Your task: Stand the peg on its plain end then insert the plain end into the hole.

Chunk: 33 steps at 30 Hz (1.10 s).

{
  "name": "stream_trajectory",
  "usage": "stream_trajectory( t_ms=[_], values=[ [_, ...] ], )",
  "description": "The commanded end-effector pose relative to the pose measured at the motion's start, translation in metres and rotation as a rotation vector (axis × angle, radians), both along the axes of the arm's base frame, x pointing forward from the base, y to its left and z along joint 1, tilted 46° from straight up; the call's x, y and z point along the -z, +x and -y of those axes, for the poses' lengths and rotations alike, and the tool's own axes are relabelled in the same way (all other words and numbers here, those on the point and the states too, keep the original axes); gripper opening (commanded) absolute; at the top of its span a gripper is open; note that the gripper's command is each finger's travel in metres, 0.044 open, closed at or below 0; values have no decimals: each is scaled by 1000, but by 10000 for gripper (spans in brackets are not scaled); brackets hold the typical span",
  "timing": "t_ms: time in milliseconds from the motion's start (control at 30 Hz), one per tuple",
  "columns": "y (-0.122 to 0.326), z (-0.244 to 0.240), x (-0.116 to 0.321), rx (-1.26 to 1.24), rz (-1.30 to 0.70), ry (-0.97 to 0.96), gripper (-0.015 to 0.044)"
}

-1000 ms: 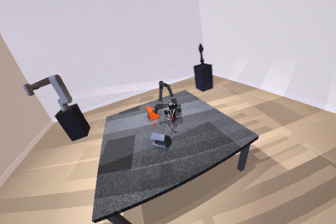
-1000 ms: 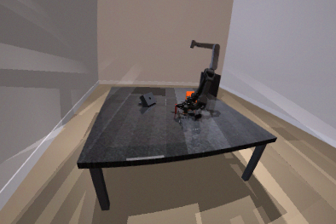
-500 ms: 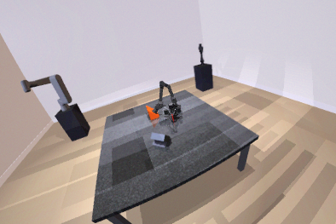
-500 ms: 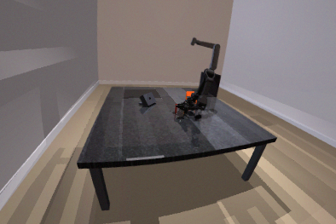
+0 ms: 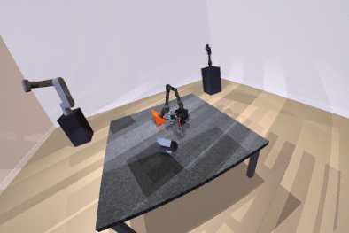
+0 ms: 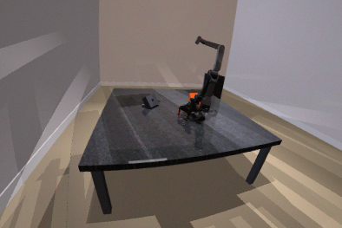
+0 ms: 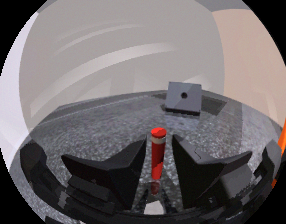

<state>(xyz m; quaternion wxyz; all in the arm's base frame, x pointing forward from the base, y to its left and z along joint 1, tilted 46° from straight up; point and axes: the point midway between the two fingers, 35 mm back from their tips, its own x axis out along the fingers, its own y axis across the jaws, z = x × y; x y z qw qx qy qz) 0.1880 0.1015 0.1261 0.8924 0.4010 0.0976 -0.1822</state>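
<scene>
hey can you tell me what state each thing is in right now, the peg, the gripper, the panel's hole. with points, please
Peg (image 6: 179, 111) (image 7: 157, 155): upright, banded end up.
Gripper (image 5: 180, 123) (image 6: 180, 110) (image 7: 159, 137): open, a finger on either side of the peg, gaps showing.
Sloped panel (image 5: 164, 142) (image 6: 151, 100) (image 7: 175, 98): standing on the table, face tilted.
Hole (image 6: 152, 100) (image 7: 184, 95): empty.

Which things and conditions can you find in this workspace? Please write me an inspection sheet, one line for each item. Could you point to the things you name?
Surface: dark grey table (image 5: 213, 159) (image 6: 130, 140), with shadows and reflections across it.
Peg: red (image 7: 157, 155), upright, white band near its top, between the fingers with gaps on both sides.
Sloped panel: grey (image 5: 167, 142) (image 6: 150, 100) (image 7: 176, 104), one round hole in its face, nothing in it.
Clutter: an orange object (image 5: 157, 118) (image 6: 194, 96) (image 7: 285, 137) near the arm; purpose cannot be told.
Gripper: black (image 7: 158, 142), open around the peg.
Cables: nothing seen.
Surroundings: wooden floor, plain walls, two other arms on dark pedestals beyond the table.
</scene>
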Motion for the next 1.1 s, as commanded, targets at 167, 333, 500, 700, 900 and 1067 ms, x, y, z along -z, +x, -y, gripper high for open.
stream_trajectory(
  t_ms=[167,333,500,700,900,1067],
  values=[
    [0,0,0,0,-1,0,130],
    [0,0,0,0,-1,0,156],
    [0,0,0,0,-1,0,287],
    [0,0,0,0,-1,0,440],
    [0,0,0,0,-1,0,440],
    [11,22,-19,39,-74,23,440]
  ],
)
